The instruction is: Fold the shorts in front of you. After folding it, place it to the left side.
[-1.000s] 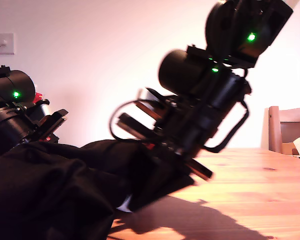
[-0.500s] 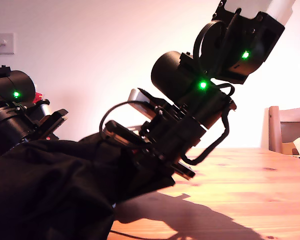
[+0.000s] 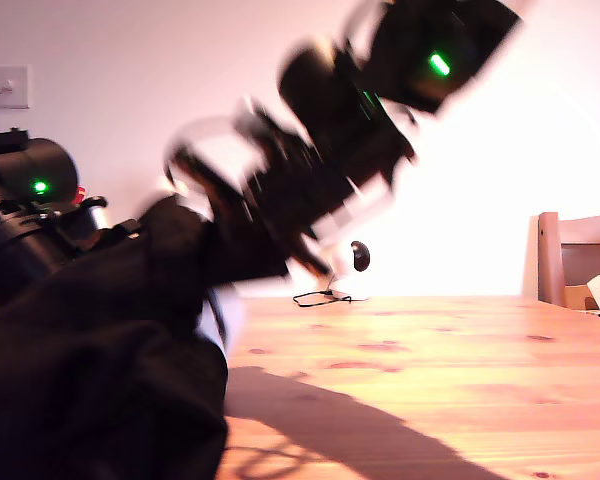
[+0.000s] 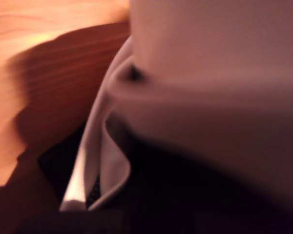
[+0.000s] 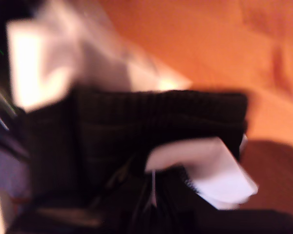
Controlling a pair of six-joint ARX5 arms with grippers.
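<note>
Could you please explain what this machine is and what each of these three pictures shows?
It is two robot arms, each ending in a claw with a small camera. The wide picture is from a camera off the arms: one arm, blurred, reaches over a wooden table; another is at that view's left. Black shorts hang in folds over the table. The two close pictures come from the claw cameras and show mostly cloth, too blurred to tell what is gripped.

Table (image 3: 460, 380): bare pale wood with visible grain, taken as landmark.
Chair (image 3: 578, 262): wooden, behind the table's far edge.
Cable (image 3: 320, 296): thin, dark, lying on the table.
Wall switch (image 3: 5, 87): white, above the table.
</note>
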